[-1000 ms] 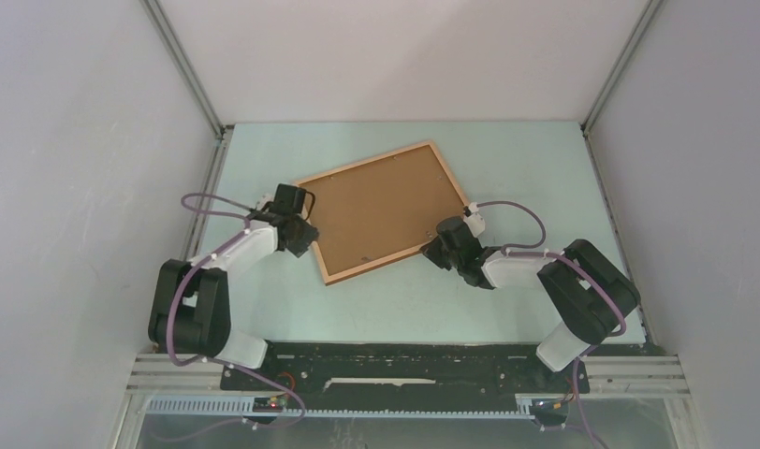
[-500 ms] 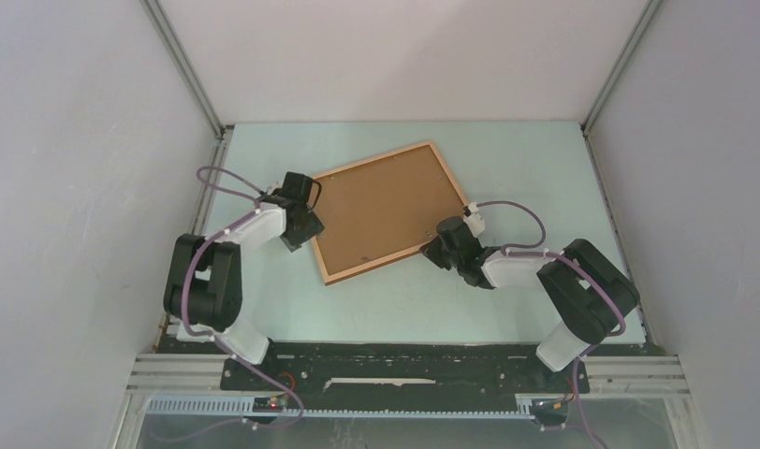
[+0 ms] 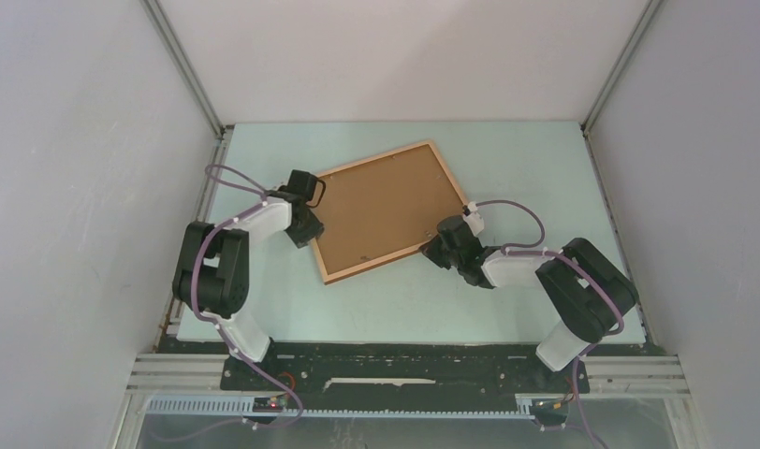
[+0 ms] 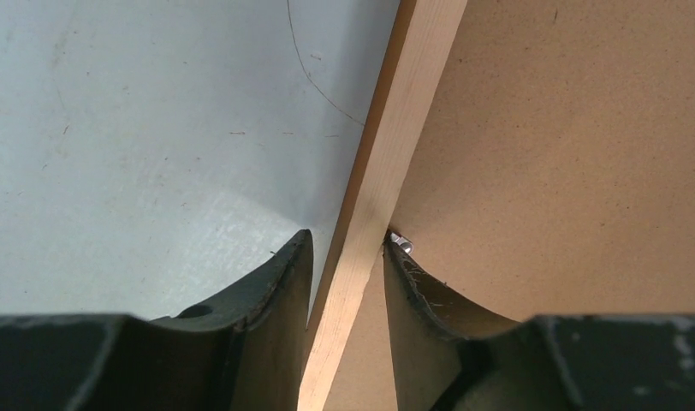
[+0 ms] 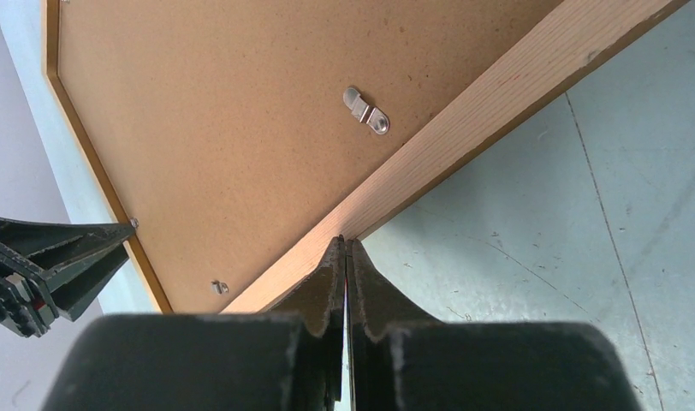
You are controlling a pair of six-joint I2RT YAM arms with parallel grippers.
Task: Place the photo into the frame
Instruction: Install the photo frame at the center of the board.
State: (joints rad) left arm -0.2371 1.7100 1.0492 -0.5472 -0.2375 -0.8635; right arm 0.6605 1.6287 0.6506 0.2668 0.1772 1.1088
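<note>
- Hardboard fills the frame in the overhead view: the backing board [image 3: 381, 210] is seated in the frame [image 4: 387, 171], which is laid back-up near the middle of the table [image 3: 507, 168].
- The frame has not moved within the last second, and it is now seen at rest.
- The left arm has been folded in, with its elbow drawn from nine o'clock closer to the frame.
- The left gripper [image 4: 346, 244] is set astride the nine-o'clock rail. The inner pad [image 4: 412, 291] is touching the wood and the outer pad [image 4: 267, 282] is just beside it, but whether the rail is truly clamped cannot be told.
- The right gripper [image 5: 345, 248] is clenched on nothing, its tips set against the four-o'clock rail. A metal clip [image 5: 367, 111] is seen on the board beyond.
- The photo cannot be seen in any view; if it is in the frame, it is hidden under the board.
- Insertion is therefore judged probably finished, with the frame being squared up or readied for turning over.
</note>
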